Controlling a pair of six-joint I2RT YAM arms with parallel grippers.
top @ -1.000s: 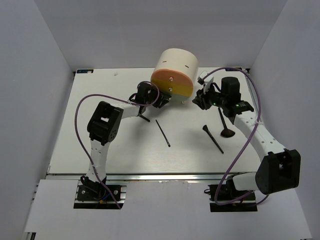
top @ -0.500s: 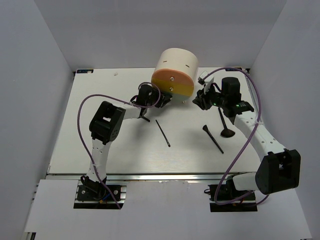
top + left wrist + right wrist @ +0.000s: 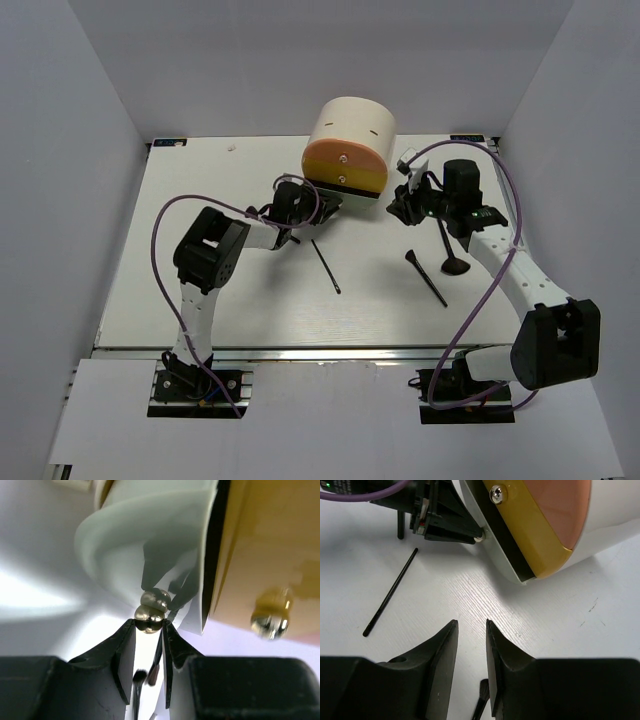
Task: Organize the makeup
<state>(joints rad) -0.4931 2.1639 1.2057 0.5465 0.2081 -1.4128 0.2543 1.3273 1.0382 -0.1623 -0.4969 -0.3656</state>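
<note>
In the overhead view the left gripper (image 3: pixel 149 630) has slid down and slightly left from where it sat a second ago, away from the cream case (image 3: pixel 350 130) at the upper centre of the frame. Its wrist view shows why. The two fingers are pinched tight on the small metal knob (image 3: pixel 148 618) of the case's lowest, white drawer (image 3: pixel 497 555). That drawer now seems to stick out a little below the orange-yellow front, so I judge it is being pulled open to make room for storage. The case itself has not shifted. The right gripper (image 3: pixel 471 630) hovers just right of the case, barely moved. Its fingers are a narrow gap apart with nothing between them, over bare table (image 3: pixel 200 290). None of the makeup has been put away yet. The slim black stick (image 3: pixel 325 265) lies at centre frame, below the case. The two brushes (image 3: pixel 427 277) lie right of centre, beneath the right arm. No sponges or red sticks show anywhere. Once the drawer is open enough, the free right gripper looks best placed to begin collecting the brushes.
</note>
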